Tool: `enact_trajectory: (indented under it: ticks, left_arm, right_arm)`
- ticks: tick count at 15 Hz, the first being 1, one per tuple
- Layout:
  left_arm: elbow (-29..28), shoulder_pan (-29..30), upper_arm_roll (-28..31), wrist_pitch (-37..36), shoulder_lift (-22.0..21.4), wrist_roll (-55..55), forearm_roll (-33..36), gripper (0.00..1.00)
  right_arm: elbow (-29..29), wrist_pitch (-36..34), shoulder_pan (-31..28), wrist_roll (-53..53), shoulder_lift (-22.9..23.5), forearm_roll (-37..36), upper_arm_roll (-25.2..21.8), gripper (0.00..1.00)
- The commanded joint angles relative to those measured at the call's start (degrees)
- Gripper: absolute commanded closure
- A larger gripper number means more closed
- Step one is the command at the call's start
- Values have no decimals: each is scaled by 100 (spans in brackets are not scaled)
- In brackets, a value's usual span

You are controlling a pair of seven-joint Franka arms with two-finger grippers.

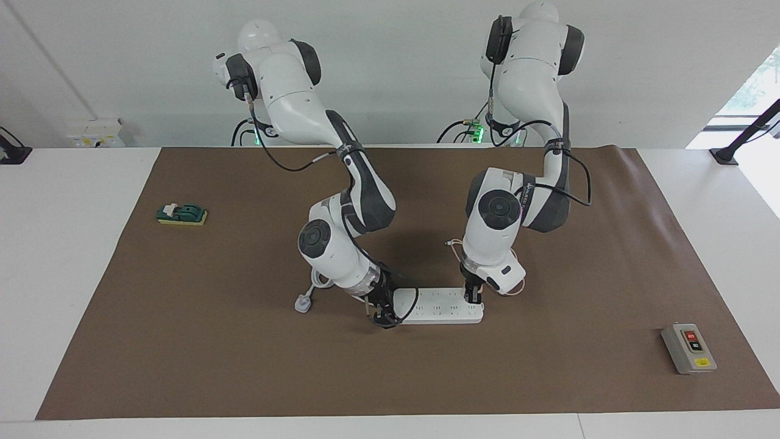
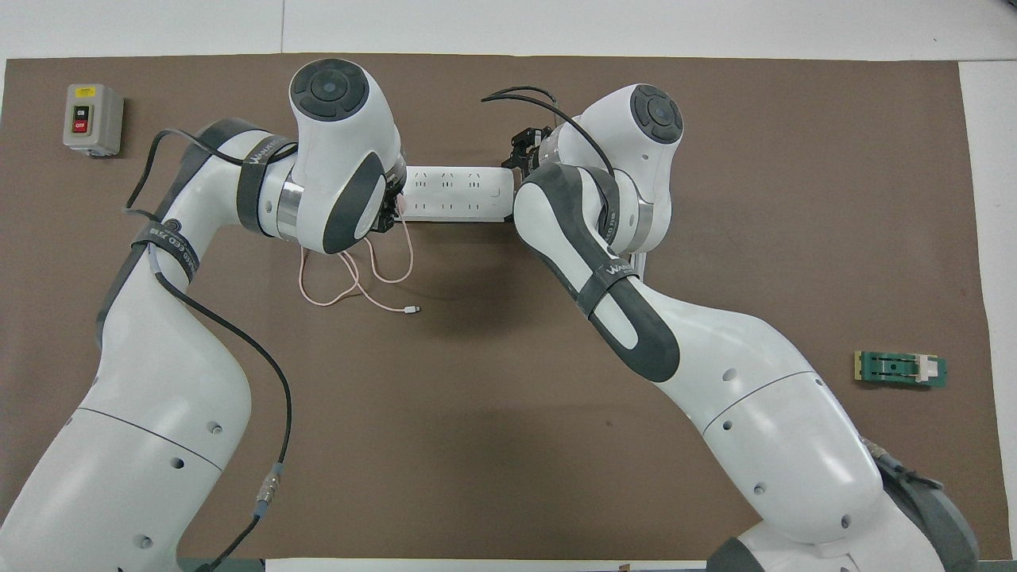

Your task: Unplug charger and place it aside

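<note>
Pink charger [image 2: 401,204] sits clenched in the left hand [image 1: 473,298]; right hand [image 1: 382,318], opened wide, pins the power strip [image 1: 440,305]. A tilted pull could lift the strip.

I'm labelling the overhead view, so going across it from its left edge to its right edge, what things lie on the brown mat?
Grey switch box → loose pink cable → white power strip → green block.
</note>
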Motion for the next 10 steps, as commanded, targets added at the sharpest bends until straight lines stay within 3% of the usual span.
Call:
enact_trajectory:
  ticks: [1,7,10]
  left_arm:
    - [254,-224,164,-1652,-765,-42,772,100]
    - [263,-180,251,-1758,-773,-527,745,100]
    - [254,12,173,-1916,-1071,567,623,100]
  right_arm:
    - [124,98,-34,-178,102,94,21,100]
    - [116,98,-25,-187,102,76,21,100]
    - [116,55,-25,-221,94,41,21,100]
